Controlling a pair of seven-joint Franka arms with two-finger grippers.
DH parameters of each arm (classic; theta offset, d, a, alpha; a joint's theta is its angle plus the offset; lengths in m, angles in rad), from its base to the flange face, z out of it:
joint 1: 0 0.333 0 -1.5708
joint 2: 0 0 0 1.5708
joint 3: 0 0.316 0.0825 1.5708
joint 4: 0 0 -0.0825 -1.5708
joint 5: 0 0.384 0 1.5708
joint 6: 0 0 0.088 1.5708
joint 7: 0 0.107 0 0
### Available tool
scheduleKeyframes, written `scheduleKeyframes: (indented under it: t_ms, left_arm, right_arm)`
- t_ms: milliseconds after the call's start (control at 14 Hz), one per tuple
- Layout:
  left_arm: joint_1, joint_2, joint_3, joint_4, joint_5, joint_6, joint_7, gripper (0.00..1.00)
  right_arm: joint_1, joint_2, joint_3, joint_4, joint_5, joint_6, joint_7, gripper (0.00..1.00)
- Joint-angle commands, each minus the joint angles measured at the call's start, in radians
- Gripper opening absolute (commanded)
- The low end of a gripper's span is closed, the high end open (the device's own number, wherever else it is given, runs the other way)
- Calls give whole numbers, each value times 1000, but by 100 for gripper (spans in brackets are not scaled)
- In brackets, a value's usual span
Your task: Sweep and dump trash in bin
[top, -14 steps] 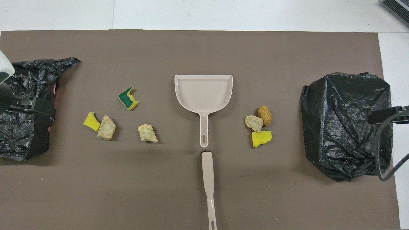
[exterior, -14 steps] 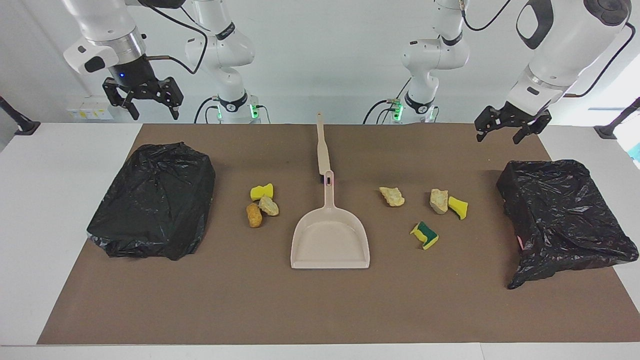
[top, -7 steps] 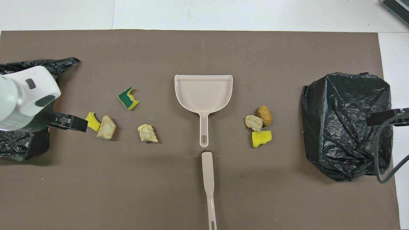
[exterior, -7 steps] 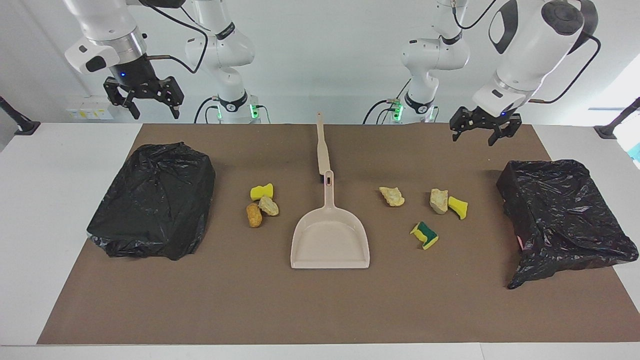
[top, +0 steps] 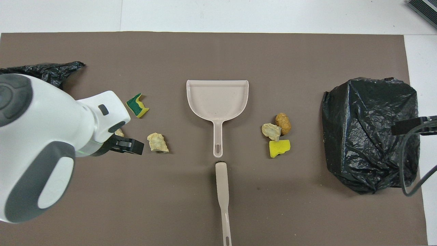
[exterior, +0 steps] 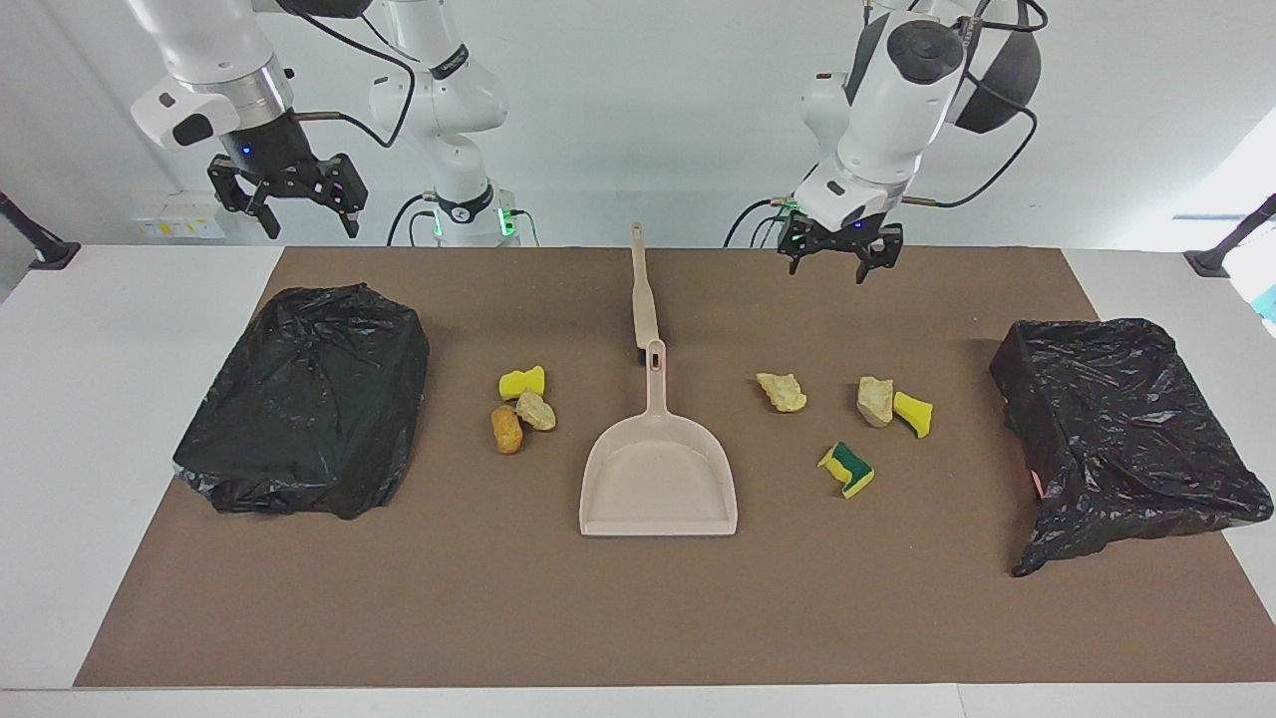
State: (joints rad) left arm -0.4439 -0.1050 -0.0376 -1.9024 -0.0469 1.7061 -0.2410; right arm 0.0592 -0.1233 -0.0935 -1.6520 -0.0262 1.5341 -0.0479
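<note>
Nothing swept yet, task at the very start. All seven bits of trash lie loose on the brown mat, none in the dustpan (exterior: 659, 479), which sits empty mid-counter, mouth facing away from the robots.

Landmark = dustpan. Toward the right arm's end of it: yellow sponge bit (exterior: 522, 381), tan chunk (exterior: 535, 410) and brown chunk (exterior: 506, 429), bunched close. Toward the left arm's end: tan chunk (exterior: 782, 391), another tan chunk (exterior: 875, 400) touching a yellow sponge bit (exterior: 913, 414), and the green-backed sponge (exterior: 846, 470). The brush (exterior: 643, 289) lies untouched, end-on to the dustpan handle, nearer the robots.

Two black-bagged bins, one per counter end: (exterior: 307, 399) and (exterior: 1121, 434), both well apart from the dustpan.

Left gripper (exterior: 839, 257) is up in the air over bare mat, w/ fingers open, holding nothing. Right gripper (exterior: 289, 199) waits high by its bin, fingers open, empty too.

Left to do: grab brush + pan, sweep, dump.
</note>
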Motion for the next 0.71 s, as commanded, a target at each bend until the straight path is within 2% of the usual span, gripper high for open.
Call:
scheduleKeyframes:
  t_ms: [0, 357, 499, 642]
  left_arm:
    - [-85, -65, 18, -139, -40, 102, -67, 100]
    - [-291, -56, 18, -233, -56, 190, -271, 100]
    - [-379, -18, 18, -282, -59, 280, -415, 100]
    - [-459, -18, 16, -357, -65, 374, -515, 100]
  right_arm:
    - [-7, -29, 5, -29, 14, 0, -20, 100]
    - [-9, -29, 5, -29, 14, 0, -20, 100]
    - [-9, -32, 5, -35, 14, 0, -20, 100]
    - [-9, -29, 5, -32, 12, 1, -26, 100]
